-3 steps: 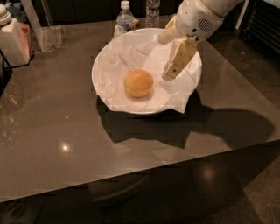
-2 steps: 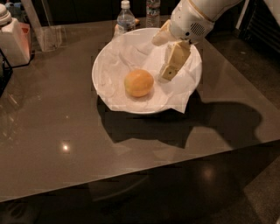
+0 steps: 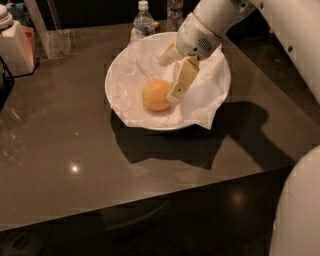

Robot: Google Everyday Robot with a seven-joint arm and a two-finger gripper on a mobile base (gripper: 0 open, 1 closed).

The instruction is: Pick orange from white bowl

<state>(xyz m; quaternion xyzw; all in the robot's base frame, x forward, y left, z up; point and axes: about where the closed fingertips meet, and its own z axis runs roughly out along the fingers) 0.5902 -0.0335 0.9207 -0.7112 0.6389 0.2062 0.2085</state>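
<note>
The orange (image 3: 155, 95) lies in the white bowl (image 3: 116, 75), left of its middle, on crinkled white paper (image 3: 207, 100) that hangs over the bowl's right front rim. My gripper (image 3: 169, 78) reaches into the bowl from the upper right and is open. One finger (image 3: 181, 80) points down with its tip right against the orange's right side. The other finger (image 3: 168, 56) is spread away toward the back of the bowl, above the paper. The orange is not held.
The bowl stands on a dark glossy table (image 3: 75, 150) whose front edge runs across the lower part of the view. Behind the bowl are a water bottle (image 3: 144, 19) and a second bottle (image 3: 174, 11). A white container (image 3: 15, 45) and a clear stand (image 3: 55, 35) are at the back left.
My gripper has moved left and down inside the bowl, bringing its lower finger from the bowl's right side up to the orange. The orange and the bowl have not moved.
</note>
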